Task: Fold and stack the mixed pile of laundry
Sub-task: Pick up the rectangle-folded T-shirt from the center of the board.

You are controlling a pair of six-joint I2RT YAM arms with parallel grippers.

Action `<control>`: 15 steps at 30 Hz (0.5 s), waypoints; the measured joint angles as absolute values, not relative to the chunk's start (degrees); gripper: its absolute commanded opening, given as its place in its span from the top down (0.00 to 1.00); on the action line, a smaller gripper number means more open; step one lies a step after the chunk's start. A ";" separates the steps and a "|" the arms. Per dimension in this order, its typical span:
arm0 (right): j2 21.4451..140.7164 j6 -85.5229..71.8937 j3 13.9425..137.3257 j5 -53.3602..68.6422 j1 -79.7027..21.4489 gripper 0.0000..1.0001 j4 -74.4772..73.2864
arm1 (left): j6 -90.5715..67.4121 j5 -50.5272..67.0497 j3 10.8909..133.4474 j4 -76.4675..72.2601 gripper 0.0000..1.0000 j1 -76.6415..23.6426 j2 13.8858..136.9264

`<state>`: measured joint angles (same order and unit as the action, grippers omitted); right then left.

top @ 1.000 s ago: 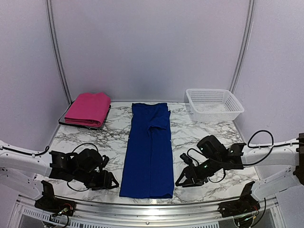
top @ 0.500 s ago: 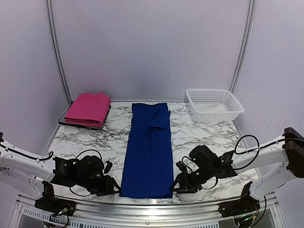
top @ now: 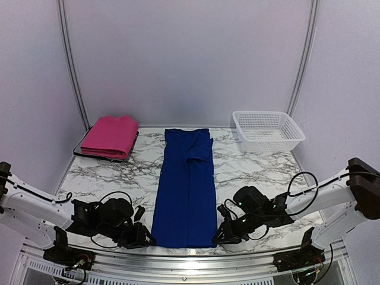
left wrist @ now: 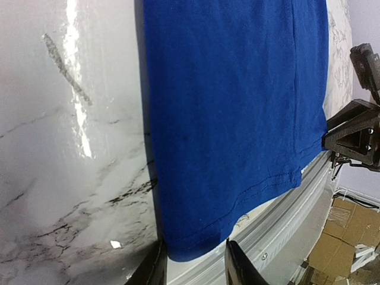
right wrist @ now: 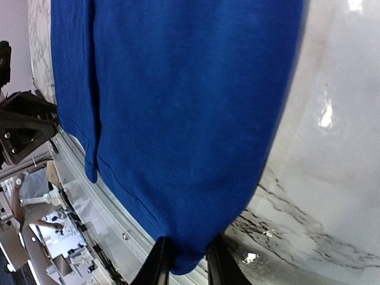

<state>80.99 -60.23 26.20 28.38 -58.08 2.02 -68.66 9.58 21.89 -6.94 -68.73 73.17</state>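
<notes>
The royal blue garment (top: 185, 190) lies flat as a long strip down the middle of the marble table, its hem at the near edge. My left gripper (top: 145, 239) is at its near left corner; in the left wrist view the gripper (left wrist: 193, 264) is open, with the blue corner (left wrist: 196, 237) lying between the jaws. My right gripper (top: 219, 236) is at the near right corner; in the right wrist view the gripper (right wrist: 189, 261) is still closing on the blue corner (right wrist: 190, 249). The magenta-pink garment (top: 110, 135) lies folded at the back left.
The pink garment rests on a dark grey tray (top: 76, 152). A white mesh basket (top: 267, 132) stands at the back right. The table's metal front rail (left wrist: 279, 219) runs just beyond the blue hem. Each wrist view shows the other gripper (left wrist: 356, 133) across the garment.
Both grippers have moved inward and toward the near edge, from beside the blue garment to its two near corners. The garments have not moved.
</notes>
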 measured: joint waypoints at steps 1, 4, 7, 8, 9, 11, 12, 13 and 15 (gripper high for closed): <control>81.23 -60.20 26.20 28.38 -58.08 0.86 2.20 | -68.88 9.56 21.87 -7.18 0.70 -68.75 73.30; 81.65 -60.05 26.20 28.40 -58.08 1.00 2.68 | -69.41 9.50 21.54 -7.64 0.80 -68.90 73.38; 81.65 -59.90 26.20 28.38 -58.13 1.00 3.07 | -69.93 9.30 21.30 -7.53 0.93 -69.08 73.47; 81.60 -59.90 26.20 28.36 -58.15 1.00 3.09 | -69.87 9.17 21.30 -7.44 0.97 -69.23 73.49; 81.43 -59.92 26.20 28.32 -58.17 1.00 3.05 | -69.80 9.02 21.30 -7.44 1.00 -69.49 73.49; 80.23 -59.99 26.15 28.10 -58.33 1.00 2.79 | -69.80 8.62 21.41 -7.33 1.00 -70.41 73.49; 79.29 -60.03 26.06 27.99 -58.39 1.00 2.70 | -69.82 8.32 21.52 -7.18 1.00 -71.05 73.49; 77.84 -60.10 25.93 27.81 -58.59 1.00 2.52 | -69.87 8.01 21.69 -6.96 1.00 -71.70 73.47; 74.61 -60.60 25.54 27.64 -59.22 1.00 2.46 | -69.93 7.44 22.13 -6.24 1.00 -73.14 73.30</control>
<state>74.61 -60.60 25.54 27.64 -59.22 2.46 -69.93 7.44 22.13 -6.24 -73.14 73.30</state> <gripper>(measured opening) 0.003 0.010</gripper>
